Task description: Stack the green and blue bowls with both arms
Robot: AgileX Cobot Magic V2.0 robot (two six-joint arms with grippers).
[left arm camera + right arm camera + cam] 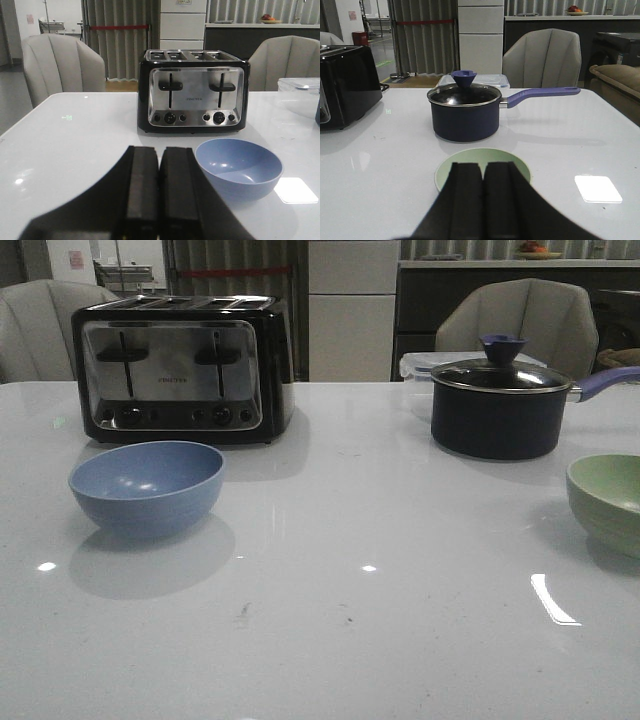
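The blue bowl (147,486) stands upright on the white table, in front of the toaster. It also shows in the left wrist view (239,167), ahead and to one side of my left gripper (160,155), which is shut and empty. The green bowl (608,502) stands at the table's right edge, partly cut off by the frame. In the right wrist view the green bowl (482,158) lies just beyond my right gripper (483,171), whose shut fingers hide most of it. Neither arm shows in the front view.
A black and chrome toaster (182,369) stands at the back left. A dark saucepan (500,408) with a purple-blue knob and handle stands at the back right, behind the green bowl. A clear lidded box (475,79) sits behind the pan. Chairs stand beyond the table.
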